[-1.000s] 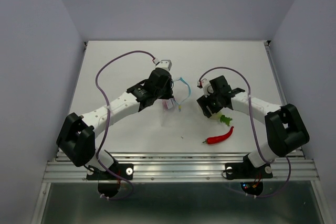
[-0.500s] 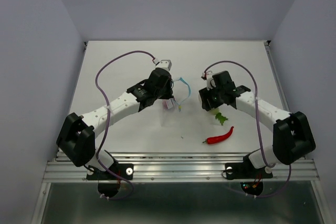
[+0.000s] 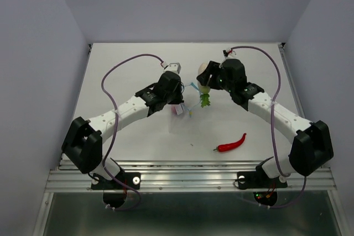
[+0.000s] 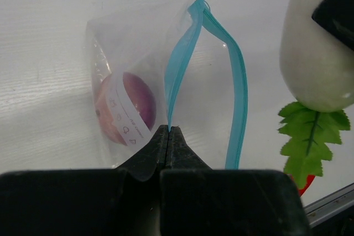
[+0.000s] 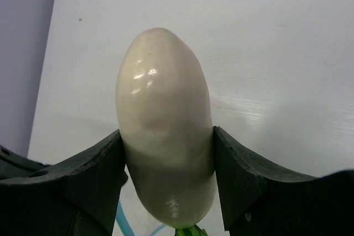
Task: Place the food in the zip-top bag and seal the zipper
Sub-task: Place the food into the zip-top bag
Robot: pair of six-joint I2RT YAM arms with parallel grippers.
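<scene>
I'm pinching the zip-top bag [image 4: 133, 42] with my left hand [image 4: 168, 131], its jaws pressed together on the near lip of the light-blue zipper [image 4: 238, 92]. The far lip of the strip is bowing away, so the mouth is gaping open. The purple-red onion [image 4: 130, 106] is sitting inside the bag, down against its crinkly clear wall, next to a white printed label.

My right hand [image 5: 167, 136] is gripping the radish [image 5: 163, 109] across its white body, one finger on each side. In the left wrist view the radish is hanging just beside the open mouth, to the right of the far zipper lip, with its green leaves pointing down. I can't tell whether the leaves are touching the bag.

The red chili [image 3: 232, 143] is lying on the white tabletop [image 3: 138, 136] toward the near right, well apart from the bag and from both hands.
</scene>
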